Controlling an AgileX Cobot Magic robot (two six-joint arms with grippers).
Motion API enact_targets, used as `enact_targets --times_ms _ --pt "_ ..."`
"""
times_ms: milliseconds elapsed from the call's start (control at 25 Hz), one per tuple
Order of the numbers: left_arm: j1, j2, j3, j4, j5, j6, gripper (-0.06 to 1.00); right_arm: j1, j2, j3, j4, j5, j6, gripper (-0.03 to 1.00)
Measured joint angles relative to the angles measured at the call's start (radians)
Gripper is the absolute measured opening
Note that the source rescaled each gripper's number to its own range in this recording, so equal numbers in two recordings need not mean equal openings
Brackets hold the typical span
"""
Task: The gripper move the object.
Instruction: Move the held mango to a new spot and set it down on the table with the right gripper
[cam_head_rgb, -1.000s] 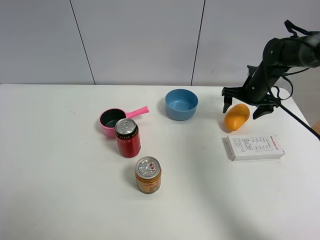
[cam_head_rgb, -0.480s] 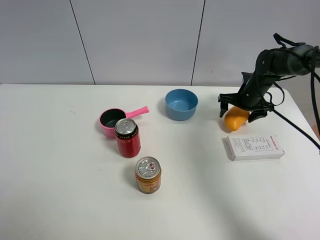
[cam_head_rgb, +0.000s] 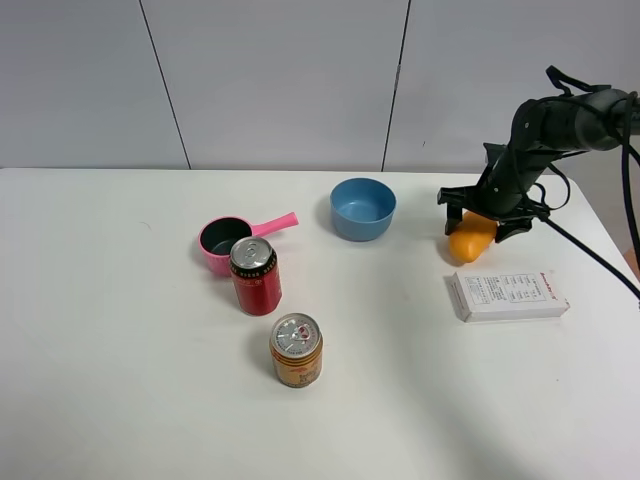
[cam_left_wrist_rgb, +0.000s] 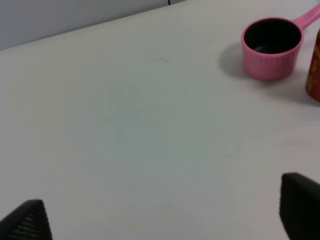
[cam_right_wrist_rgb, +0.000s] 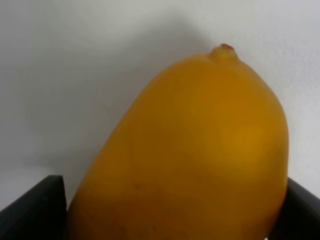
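White table (cam_head_rgb: 120, 380) under a pale grey panelled wall (cam_head_rgb: 270, 80), seen from a high camera. From the table's middle, the mango (cam_head_rgb: 471, 241) lies at about 2 o'clock, resting on the surface. A blue bowl (cam_head_rgb: 363, 208) sits near it at its 10 o'clock, and a white box (cam_head_rgb: 508, 294) lies just beside it at its 5 o'clock.

I have the right gripper (cam_head_rgb: 483, 223) down over the mango. In the right wrist view its black fingers (cam_right_wrist_rgb: 35, 207) press against both flanks of the fruit, with no gap showing, so I judge it clamped on the mango.

The left gripper (cam_left_wrist_rgb: 160, 220) hovers over bare table with its fingers spread wide apart and nothing between them. A pink pot (cam_left_wrist_rgb: 271, 47) stands well ahead of it.

To do this step well, I should lift straight up before travelling. The skin looks smooth and rounded, so it may slip or roll. I should move slowly and steer clear of the box and bowl.
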Motion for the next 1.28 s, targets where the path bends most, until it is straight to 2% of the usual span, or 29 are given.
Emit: enact_targets --times_ms 440,840,1040,1280 --pt "0.000 0.000 0.000 0.000 0.000 0.000 1.00 0.000 -0.032 -0.009 0.000 0.087 0.000 0.02" --pt "0.000 0.000 0.000 0.000 0.000 0.000 1.00 0.012 -0.131 -0.180 -0.018 0.275 -0.018 0.02" --pt "0.000 0.000 0.000 0.000 0.000 0.000 1.00 0.089 -0.149 -0.288 -0.018 0.382 -0.068 0.02" --pt "0.000 0.000 0.000 0.000 0.000 0.000 1.00 0.226 -0.151 -0.371 -0.016 0.448 -0.112 0.02"
